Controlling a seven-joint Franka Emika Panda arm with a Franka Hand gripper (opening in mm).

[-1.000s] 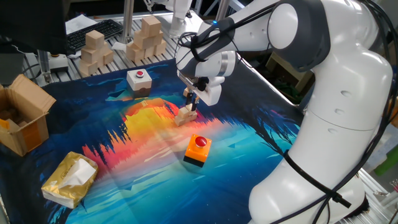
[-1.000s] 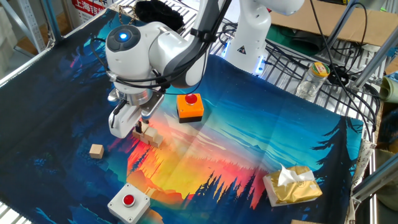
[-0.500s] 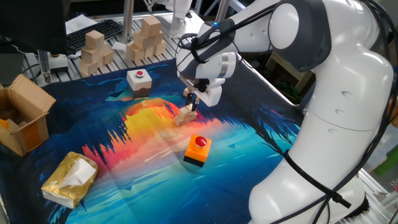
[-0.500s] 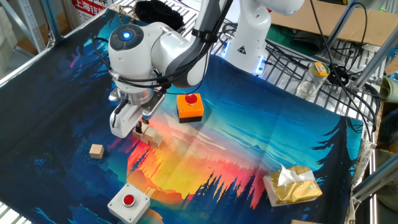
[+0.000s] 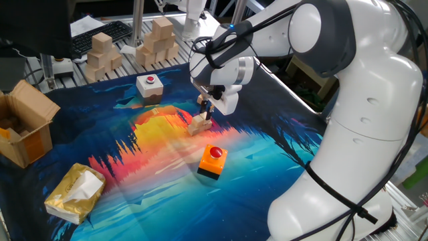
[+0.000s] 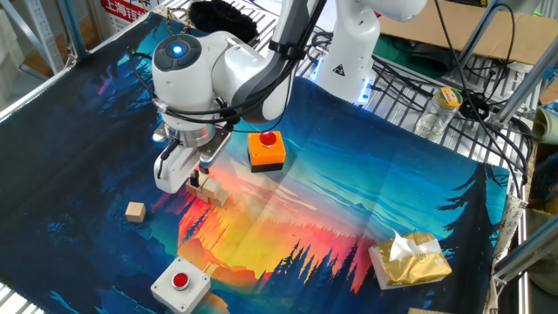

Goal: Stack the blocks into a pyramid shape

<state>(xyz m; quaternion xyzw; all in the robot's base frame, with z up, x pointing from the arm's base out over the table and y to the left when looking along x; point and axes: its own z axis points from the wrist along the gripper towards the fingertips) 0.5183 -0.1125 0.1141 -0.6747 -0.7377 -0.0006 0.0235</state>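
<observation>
Small light-tan wooden blocks point(image 5: 198, 124) sit in a tight cluster in the middle of the mat; they also show in the other fixed view point(image 6: 212, 193). One more small block point(image 6: 134, 210) lies alone behind the cluster. My gripper point(image 5: 206, 111) points down right over the cluster, and it also shows in the other fixed view point(image 6: 195, 180). Its fingers stand close together around a small block at the top of the cluster. The arm hides part of the cluster.
An orange button box point(image 5: 212, 161) sits near the cluster and a white button box point(image 5: 150, 85) farther back. Large pale wooden blocks point(image 5: 101, 53) are piled behind the mat. A cardboard box point(image 5: 23, 130) and a yellow tissue pack point(image 5: 75, 194) lie to the left.
The arm shifted very slightly a second ago and has held still since. The blocks have not moved.
</observation>
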